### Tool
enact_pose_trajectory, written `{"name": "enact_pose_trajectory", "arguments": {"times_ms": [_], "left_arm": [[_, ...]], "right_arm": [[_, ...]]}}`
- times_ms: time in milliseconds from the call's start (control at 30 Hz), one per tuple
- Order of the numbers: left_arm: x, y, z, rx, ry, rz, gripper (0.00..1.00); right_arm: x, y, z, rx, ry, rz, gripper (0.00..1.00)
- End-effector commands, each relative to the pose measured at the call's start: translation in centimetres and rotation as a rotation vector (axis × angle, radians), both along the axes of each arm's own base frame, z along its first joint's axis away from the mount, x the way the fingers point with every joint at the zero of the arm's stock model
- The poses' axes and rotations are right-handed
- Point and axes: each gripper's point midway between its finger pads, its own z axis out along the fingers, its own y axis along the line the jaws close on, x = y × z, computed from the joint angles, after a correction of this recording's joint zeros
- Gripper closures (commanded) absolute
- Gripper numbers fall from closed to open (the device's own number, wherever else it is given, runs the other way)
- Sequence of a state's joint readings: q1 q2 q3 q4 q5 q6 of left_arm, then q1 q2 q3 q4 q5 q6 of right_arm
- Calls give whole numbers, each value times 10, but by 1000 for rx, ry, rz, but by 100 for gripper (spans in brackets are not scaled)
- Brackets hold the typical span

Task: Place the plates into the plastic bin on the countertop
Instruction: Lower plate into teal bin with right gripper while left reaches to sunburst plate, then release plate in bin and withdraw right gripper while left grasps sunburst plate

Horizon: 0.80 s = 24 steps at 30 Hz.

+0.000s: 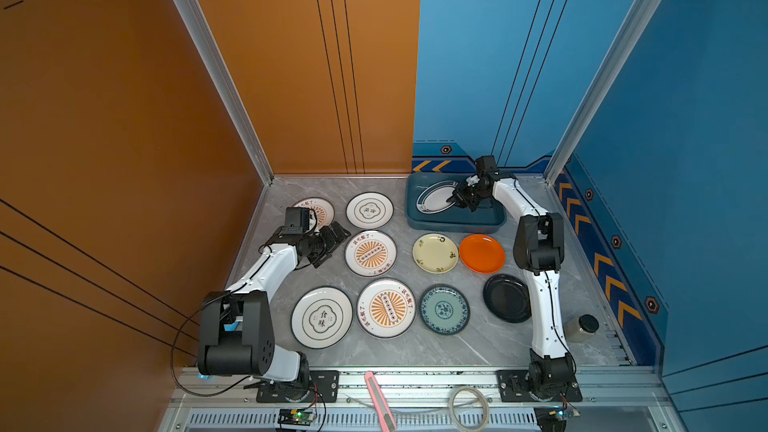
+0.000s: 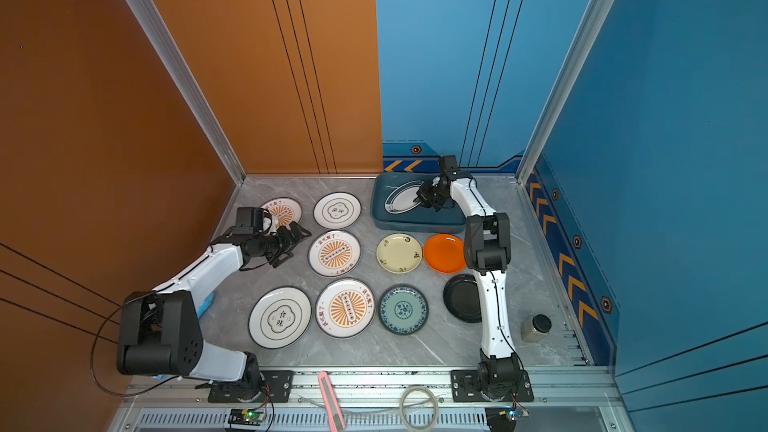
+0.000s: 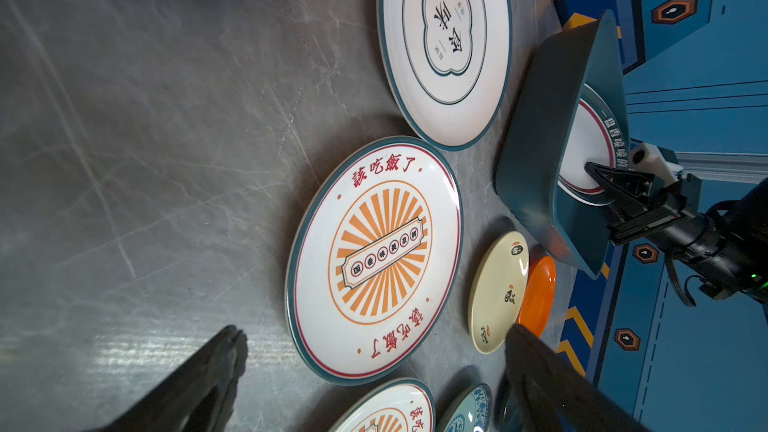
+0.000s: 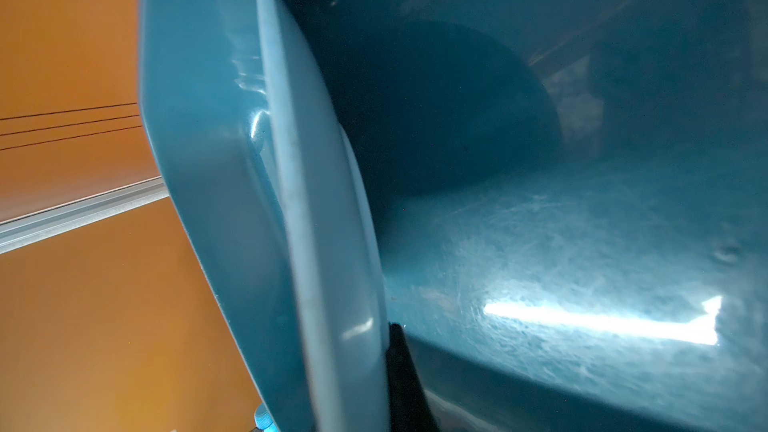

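Where the right claw [image 1: 450,200] pinches, the plate [image 1: 433,198] tilts inside the bin [image 1: 457,226].

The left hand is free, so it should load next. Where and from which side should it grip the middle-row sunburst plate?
Probably the raised rim of the round white plate with the orange sunburst, on the edge facing the open left hand, coming in low from there. It lies flat, other plates crowd its other sides, and that side faces bare grey marble-look countertop.

An orange wall [image 1: 291,76] adjoins a blue wall [image 1: 478,56].
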<state>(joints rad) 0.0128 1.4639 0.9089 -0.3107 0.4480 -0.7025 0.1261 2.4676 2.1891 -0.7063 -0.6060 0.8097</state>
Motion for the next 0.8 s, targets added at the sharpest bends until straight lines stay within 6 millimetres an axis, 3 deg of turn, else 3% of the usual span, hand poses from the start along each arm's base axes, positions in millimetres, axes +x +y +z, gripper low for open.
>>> {"name": "enact_pose_trajectory", "arguments": {"times_ms": [0, 500, 667, 767], "left_arm": [[-7, -2, -18, 12, 44, -24, 0], [-1, -5, -45, 22, 95, -52, 3], [0, -7, -53, 27, 107, -63, 5], [1, -8, -58, 30, 113, -64, 6]], "right_arm": [[-10, 9, -22, -6, 76, 4, 89], [-19, 4, -50, -32, 149, -9, 57], [-20, -8, -38, -90, 127, -7, 49], [-26, -32, -25, -211, 115, -20, 47]]}}
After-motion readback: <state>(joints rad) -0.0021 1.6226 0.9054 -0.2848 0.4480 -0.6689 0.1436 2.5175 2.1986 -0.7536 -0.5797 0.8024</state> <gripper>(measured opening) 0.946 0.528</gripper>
